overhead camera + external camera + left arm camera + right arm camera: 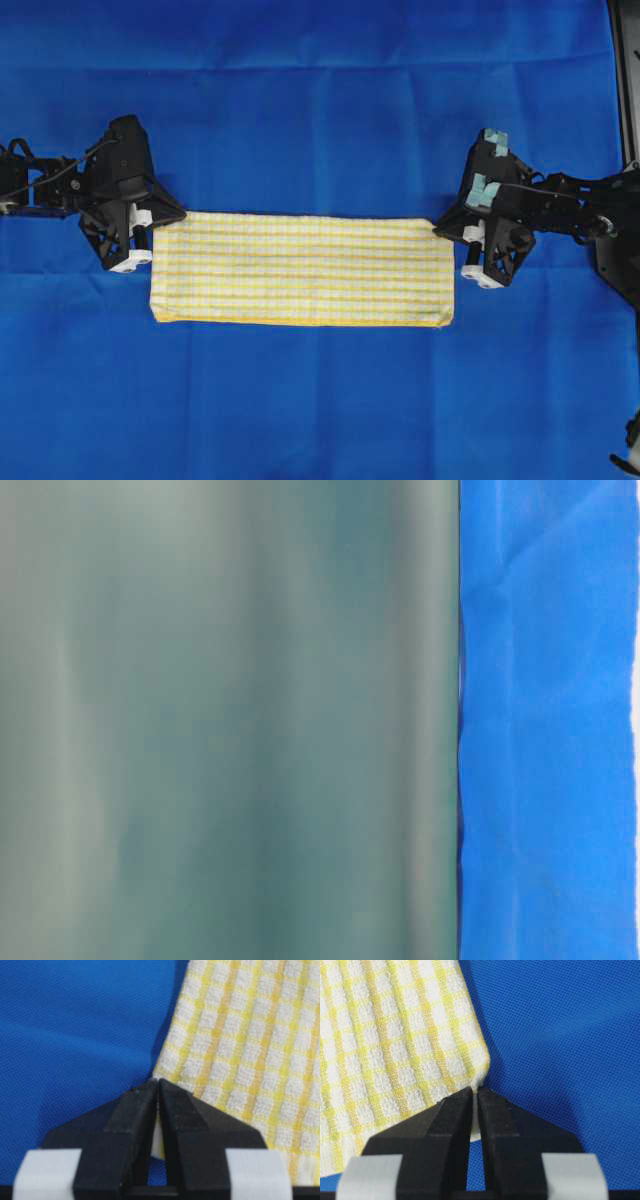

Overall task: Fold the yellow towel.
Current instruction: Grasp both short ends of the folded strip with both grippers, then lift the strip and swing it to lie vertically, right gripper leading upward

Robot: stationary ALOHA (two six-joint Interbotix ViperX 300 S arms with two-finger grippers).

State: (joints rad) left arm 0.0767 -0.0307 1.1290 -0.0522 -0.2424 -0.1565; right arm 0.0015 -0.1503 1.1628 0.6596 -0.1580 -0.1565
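Note:
The yellow towel [302, 270] lies flat as a long folded band on the blue cloth, white with a yellow check. At its far left corner, my left gripper [166, 218] is shut, and the left wrist view shows that corner of the yellow towel [245, 1040] pinched between the black fingertips [145, 1091] of the left gripper [158, 1081]. My right gripper [447, 226] is shut on the far right corner. In the right wrist view the yellow towel [395, 1045] tapers to a corner caught in the right gripper [475, 1089].
A large plain blue cloth [320, 100] covers the whole table under the towel. The table-level view is mostly filled by a blurred grey-green surface [230, 720], with blue cloth [550, 720] at its right. A dark frame edge [622, 80] runs down the far right.

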